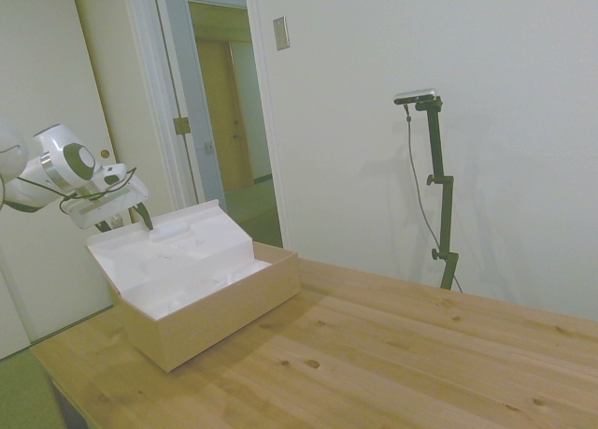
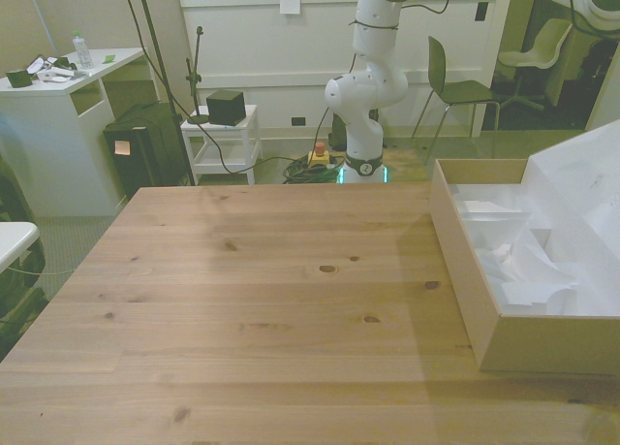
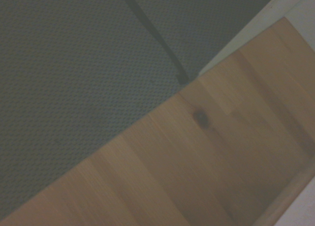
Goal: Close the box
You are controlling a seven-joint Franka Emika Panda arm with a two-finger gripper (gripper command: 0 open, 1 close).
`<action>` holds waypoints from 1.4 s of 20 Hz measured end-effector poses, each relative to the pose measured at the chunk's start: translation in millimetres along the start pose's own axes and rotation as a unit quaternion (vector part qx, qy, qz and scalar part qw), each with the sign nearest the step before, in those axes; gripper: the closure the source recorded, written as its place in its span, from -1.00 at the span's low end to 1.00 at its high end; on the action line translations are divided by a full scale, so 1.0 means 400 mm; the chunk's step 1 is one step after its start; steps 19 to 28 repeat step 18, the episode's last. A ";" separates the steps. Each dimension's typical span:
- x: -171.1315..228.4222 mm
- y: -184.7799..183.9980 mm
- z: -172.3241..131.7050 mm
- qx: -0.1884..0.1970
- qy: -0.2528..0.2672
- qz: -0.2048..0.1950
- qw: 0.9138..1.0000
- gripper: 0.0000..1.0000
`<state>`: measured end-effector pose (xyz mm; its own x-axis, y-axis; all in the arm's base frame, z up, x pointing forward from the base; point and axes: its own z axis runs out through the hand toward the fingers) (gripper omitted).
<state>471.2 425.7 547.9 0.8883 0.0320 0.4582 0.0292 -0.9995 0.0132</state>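
Observation:
The box is tan cardboard with a white inside and stands open at the table's left end in the side view. Its hinged lid leans up and back, white face showing, with a raised bump near its top edge. My gripper hangs just behind the lid's top edge, open, holding nothing, its tips partly hidden by the lid. In the front view the box sits at the right edge with the lid rising at its far right, and the gripper is out of frame. The wrist view shows a corner of the box.
The wooden table stretches bare to the right of the box in the side view. The wrist view looks over the table edge to grey carpet with a dark cable. A white desk and shelf stand beyond the table in the front view.

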 end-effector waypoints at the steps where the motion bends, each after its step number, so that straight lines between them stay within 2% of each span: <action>1: 0.004 0.028 -0.032 -0.006 0.008 0.011 1.000 -1.00; 3: 0.006 0.109 -0.097 -0.025 0.025 0.035 0.999 -1.00; 5: -0.003 0.225 -0.128 -0.052 0.024 0.067 0.996 -1.00; 8: -0.014 0.439 -0.153 -0.072 0.013 0.121 0.990 -1.00; 12: -0.076 0.748 -0.175 -0.068 -0.009 0.169 0.983 -1.00; 15: -0.173 0.936 -0.136 -0.050 -0.031 0.208 0.976 -1.00; 18: -0.297 1.086 -0.016 -0.031 -0.059 0.256 0.964 -1.00; 28: -0.297 1.086 -0.016 -0.031 -0.059 0.256 0.964 -1.00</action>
